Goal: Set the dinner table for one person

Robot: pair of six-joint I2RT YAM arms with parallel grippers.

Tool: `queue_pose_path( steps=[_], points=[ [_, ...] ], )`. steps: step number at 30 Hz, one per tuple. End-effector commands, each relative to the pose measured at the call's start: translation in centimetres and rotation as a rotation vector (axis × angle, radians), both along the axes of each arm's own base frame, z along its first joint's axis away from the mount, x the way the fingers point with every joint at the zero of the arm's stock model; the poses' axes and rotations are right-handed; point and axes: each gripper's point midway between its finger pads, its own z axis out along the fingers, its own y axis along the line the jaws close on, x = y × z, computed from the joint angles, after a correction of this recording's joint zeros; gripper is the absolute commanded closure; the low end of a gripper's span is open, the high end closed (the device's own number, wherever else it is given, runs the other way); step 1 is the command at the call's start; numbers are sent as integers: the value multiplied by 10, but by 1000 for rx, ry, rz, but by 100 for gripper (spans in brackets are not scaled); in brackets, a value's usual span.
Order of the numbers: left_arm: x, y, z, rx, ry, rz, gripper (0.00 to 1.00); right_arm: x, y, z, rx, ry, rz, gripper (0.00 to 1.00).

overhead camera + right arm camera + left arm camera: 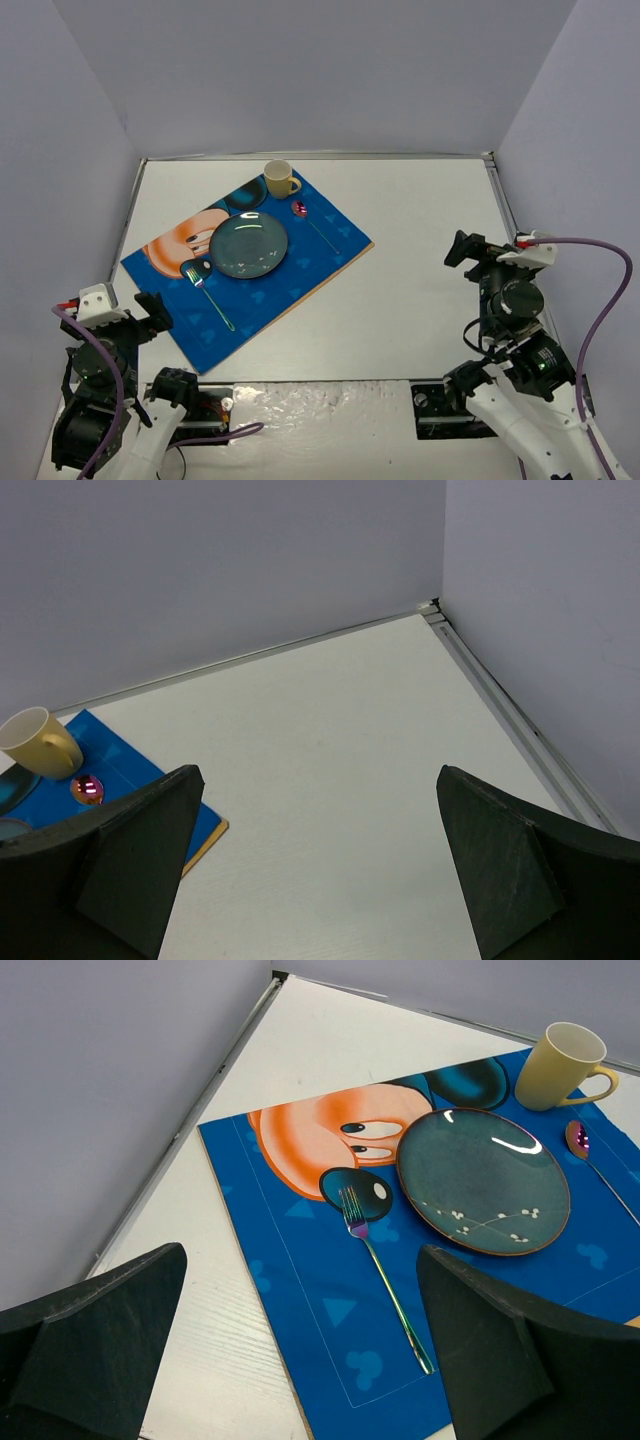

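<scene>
On the white dinner table [420,230] lies a blue cartoon placemat [300,270]. On it sit a dark teal plate [248,245], a fork [208,292] to its left, a spoon [312,222] to its right and a yellow mug [279,179] at the far edge. The left wrist view shows the plate [483,1180], fork [385,1280], spoon [590,1155] and mug [562,1066]. My left gripper [150,312] is open and empty, near the mat's near-left corner. My right gripper [468,248] is open and empty over bare table at the right; its view shows the mug [38,742] and spoon [88,789].
Grey walls enclose the table on three sides. A thin metal rim [128,220] runs along the table edges, and it also shows in the right wrist view [510,720]. The arm bases and cables [600,300] sit at the near edge.
</scene>
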Motion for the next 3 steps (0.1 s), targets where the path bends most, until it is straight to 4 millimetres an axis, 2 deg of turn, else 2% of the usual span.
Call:
queue_pose_path(
  steps=[1,3],
  points=[
    [7,-2,13,-21,-54,-1,3,3,0,25,23,-64,-12,0],
    [7,-2,14,-20,-54,-1,3,3,0,25,20,-63,-10,0]
  ],
)
